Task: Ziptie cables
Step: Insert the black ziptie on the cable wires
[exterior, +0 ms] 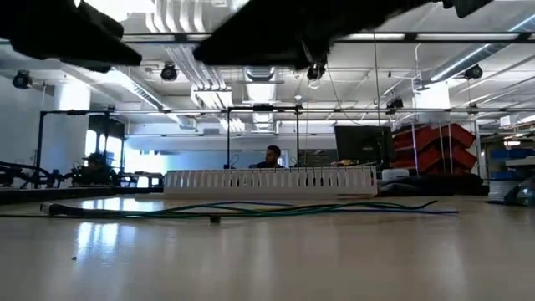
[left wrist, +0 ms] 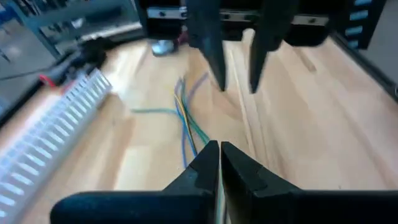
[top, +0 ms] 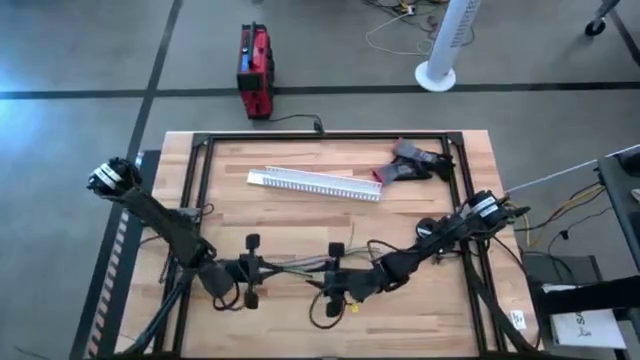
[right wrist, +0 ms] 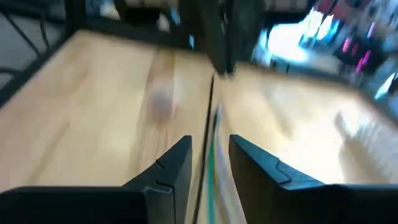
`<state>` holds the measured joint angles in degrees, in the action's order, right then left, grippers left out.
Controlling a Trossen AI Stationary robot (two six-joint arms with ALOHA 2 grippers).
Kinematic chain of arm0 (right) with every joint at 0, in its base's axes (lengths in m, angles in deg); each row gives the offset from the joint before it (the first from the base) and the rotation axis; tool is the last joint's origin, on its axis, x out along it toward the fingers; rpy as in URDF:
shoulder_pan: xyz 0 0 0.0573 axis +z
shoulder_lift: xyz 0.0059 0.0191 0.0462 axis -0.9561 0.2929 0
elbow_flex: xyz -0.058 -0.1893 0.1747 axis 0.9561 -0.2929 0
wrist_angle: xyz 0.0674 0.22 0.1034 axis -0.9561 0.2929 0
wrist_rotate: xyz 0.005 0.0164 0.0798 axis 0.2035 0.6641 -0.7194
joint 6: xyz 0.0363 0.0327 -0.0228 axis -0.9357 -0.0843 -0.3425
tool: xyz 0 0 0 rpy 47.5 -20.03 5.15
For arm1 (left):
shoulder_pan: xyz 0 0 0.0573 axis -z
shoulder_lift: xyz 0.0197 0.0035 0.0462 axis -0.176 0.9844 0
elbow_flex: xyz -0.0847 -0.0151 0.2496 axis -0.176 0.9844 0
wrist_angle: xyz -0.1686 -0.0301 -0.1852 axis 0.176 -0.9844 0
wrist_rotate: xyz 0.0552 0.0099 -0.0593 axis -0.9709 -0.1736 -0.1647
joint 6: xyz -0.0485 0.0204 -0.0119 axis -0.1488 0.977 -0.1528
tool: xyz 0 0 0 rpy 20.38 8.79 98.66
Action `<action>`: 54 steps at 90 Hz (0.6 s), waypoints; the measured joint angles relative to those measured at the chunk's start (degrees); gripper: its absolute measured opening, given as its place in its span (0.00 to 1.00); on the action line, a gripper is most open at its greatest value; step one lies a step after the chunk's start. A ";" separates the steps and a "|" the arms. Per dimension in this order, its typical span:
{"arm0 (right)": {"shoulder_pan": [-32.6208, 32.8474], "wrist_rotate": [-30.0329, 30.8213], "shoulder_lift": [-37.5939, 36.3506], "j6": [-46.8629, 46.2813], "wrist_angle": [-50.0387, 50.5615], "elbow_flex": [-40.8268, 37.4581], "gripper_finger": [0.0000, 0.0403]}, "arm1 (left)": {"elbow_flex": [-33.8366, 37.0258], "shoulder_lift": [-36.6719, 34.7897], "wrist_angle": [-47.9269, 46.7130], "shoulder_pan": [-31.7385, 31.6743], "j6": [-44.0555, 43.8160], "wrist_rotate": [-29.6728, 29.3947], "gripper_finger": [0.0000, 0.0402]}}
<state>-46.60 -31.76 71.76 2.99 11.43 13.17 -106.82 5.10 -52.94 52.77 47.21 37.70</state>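
The cables (top: 297, 264), a few thin green, blue and pale wires, lie flat on the wooden table (top: 300, 215) near its front; the low view shows the cables (exterior: 251, 209) stretched out along the tabletop. My left gripper (left wrist: 220, 155) is shut and hovers over their left end. My right gripper (right wrist: 209, 149) is open above their right part, and the wires (right wrist: 214, 143) run under the gap between its fingers. A thin dark straight line (right wrist: 209, 112) lies along them; I cannot tell whether it is the ziptie or a dark wire.
A long white slotted channel (top: 315, 183) lies across the far middle of the table. A pair of black gloves with red parts (top: 408, 165) sits at the far right. A black frame (top: 330, 137) runs around the tabletop. A person (exterior: 272, 155) sits in the room behind.
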 joint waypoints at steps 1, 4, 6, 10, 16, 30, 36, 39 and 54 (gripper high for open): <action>0.00 -0.45 0.28 -1.12 0.50 -0.03 0.24 | 0.00 0.36 0.02 -0.05 -0.35 0.01 0.00; -0.04 -2.41 1.22 -3.93 1.75 -0.09 0.24 | 0.02 1.40 0.34 -0.30 -1.38 0.03 0.00; -0.06 -3.58 1.93 -5.33 1.94 -0.12 0.24 | 0.02 2.08 0.63 -0.48 -2.14 0.15 0.00; -0.04 -6.08 3.23 -7.76 2.13 -0.13 0.24 | 0.02 3.30 0.88 -0.70 -3.69 0.49 0.01; 0.01 -7.76 4.80 -11.38 2.21 -0.12 0.24 | 0.02 5.05 0.92 -0.89 -5.43 0.47 0.03; -0.24 -7.92 7.70 -16.39 3.16 -0.09 0.23 | 0.02 8.05 1.03 -0.92 -8.36 0.67 0.07; -0.81 -7.70 8.72 -17.35 2.64 -0.07 0.23 | 0.02 8.89 0.96 -0.92 -9.28 0.67 0.08; -1.13 -7.67 9.17 -18.03 2.24 -0.06 0.23 | 0.02 9.08 0.90 -0.92 -9.55 0.69 0.09; -2.48 -7.91 10.26 -19.52 1.18 0.18 0.25 | 0.02 8.81 0.49 -0.92 -10.44 0.75 0.11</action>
<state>-49.07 -39.66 82.02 -16.53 12.61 13.34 -106.79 13.91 -52.45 51.85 36.76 38.44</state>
